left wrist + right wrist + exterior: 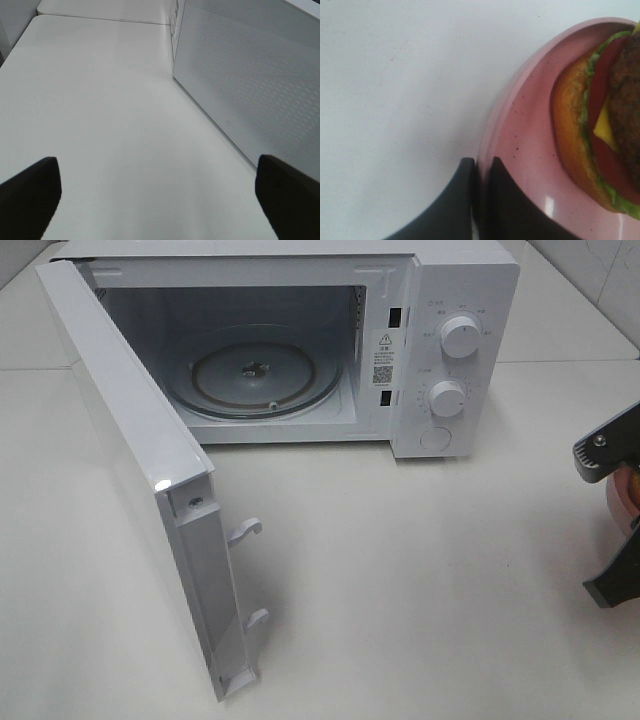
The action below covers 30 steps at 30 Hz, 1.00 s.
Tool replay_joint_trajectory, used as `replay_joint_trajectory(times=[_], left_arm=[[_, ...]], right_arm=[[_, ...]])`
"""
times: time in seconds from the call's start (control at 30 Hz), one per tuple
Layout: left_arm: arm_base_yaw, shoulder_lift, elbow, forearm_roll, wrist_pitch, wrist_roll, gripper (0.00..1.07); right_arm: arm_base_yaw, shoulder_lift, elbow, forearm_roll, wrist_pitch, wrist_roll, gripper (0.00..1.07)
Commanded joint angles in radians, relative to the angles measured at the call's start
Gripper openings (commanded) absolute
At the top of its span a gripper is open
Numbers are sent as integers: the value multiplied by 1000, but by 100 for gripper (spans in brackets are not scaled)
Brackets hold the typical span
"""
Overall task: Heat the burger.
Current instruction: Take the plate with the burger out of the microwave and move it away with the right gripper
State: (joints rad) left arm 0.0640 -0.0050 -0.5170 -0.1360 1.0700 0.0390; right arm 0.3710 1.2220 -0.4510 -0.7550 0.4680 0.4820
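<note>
The right claw (481, 200) is pinched tight on the rim of the pink plate (520, 150), which carries the burger (600, 125) at the table's (400, 570) right edge. The left claw (157, 197) gapes empty. Held by its edge alone, the plate may tilt and the burger slide before reaching the open microwave (440, 300).

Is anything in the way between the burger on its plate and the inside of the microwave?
Nothing visible is. The microwave door hangs wide open, its glass turntable is bare, and the table between is free. The right end effector is shut on the pink plate rim, with the burger on it.
</note>
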Motion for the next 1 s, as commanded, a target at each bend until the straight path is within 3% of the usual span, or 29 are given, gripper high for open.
replay_joint_trajectory(times=[0.03, 0.6, 1.0], left_arm=[[2, -12, 3, 0, -1, -1, 98], [2, -12, 3, 0, -1, -1, 98], [2, -12, 3, 0, -1, -1, 98]], right_arm=[[-45, 47, -21, -70, -9, 51, 0], [-161, 259, -56, -217, -12, 442, 0], [-194, 402, -100, -257, -23, 532, 0]])
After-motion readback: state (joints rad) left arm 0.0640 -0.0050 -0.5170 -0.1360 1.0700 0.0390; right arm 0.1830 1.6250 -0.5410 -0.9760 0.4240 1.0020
